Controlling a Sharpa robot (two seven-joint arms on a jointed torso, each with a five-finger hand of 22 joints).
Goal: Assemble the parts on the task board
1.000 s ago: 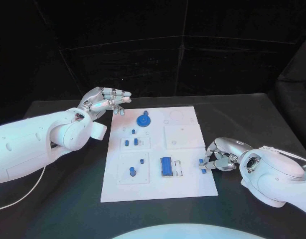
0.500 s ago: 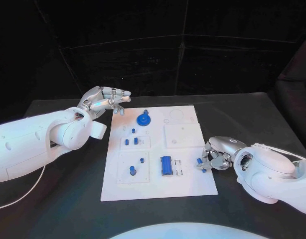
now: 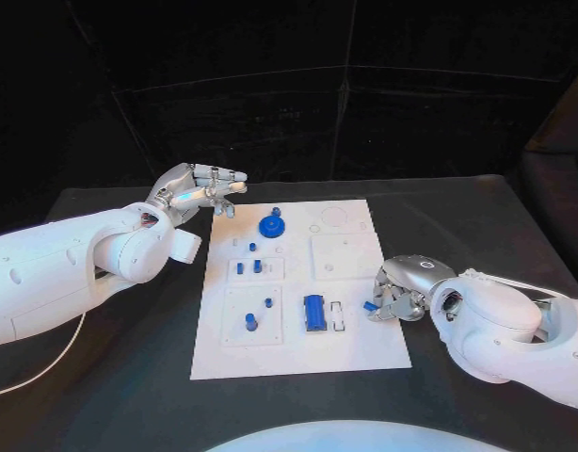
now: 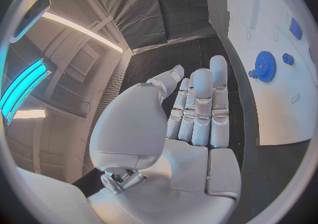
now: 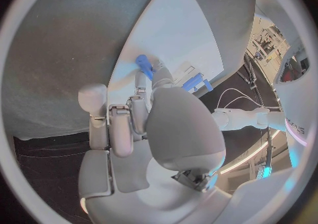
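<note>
The fingers [image 5: 147,78] of the right hand [image 3: 400,290] pinch a small blue peg [image 3: 371,305] just above the right edge of the white board [image 3: 350,353], beside the long blue block [image 3: 315,312] that sits in its slot. The step in hand looks like carrying this peg to its seat; the next move calls for lining it up over a hole and pressing it down upright, though I cannot tell which hole is meant.

The left hand [image 3: 199,191] hangs off the board's far left corner, its fingers [image 4: 202,102] loosely curled together and holding nothing.

On the board, the blue gear [image 3: 273,227] lies in the far left panel, small blue pegs [image 3: 248,267] stand in the panel below it, and two more [image 3: 252,321] sit in the near left panel. The far right panel looks bare. The board lies mid-desk [image 3: 506,226].
</note>
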